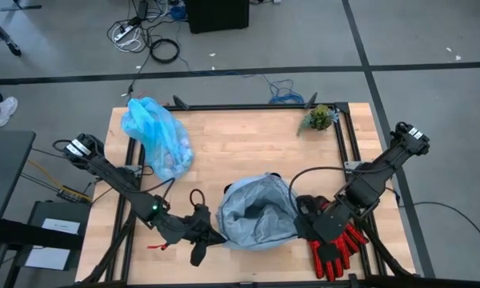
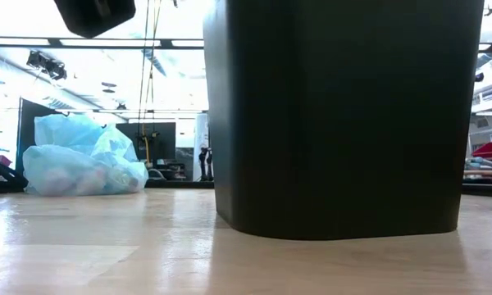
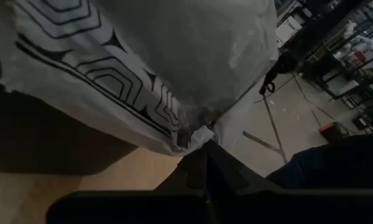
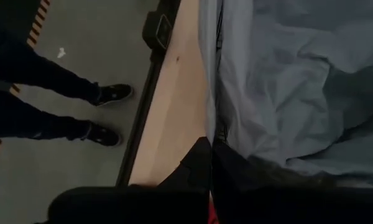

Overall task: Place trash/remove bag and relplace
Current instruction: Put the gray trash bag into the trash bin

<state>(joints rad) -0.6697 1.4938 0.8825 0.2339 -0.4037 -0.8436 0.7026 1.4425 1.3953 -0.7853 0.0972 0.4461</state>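
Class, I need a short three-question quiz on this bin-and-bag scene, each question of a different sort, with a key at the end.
1. True or false: the filled cyan bag lies inside the black bin.
2. Multiple choice: the grey-blue liner is A) folded flat on the table, B) draped over the bin's mouth, C) on the floor.
3. Short answer: what do the left gripper and the right gripper each pinch?

Key
1. False; it sits on the wooden table at the far left corner, apart from the bin.
2. B.
3. Opposite edges of the liner, both shut on it.
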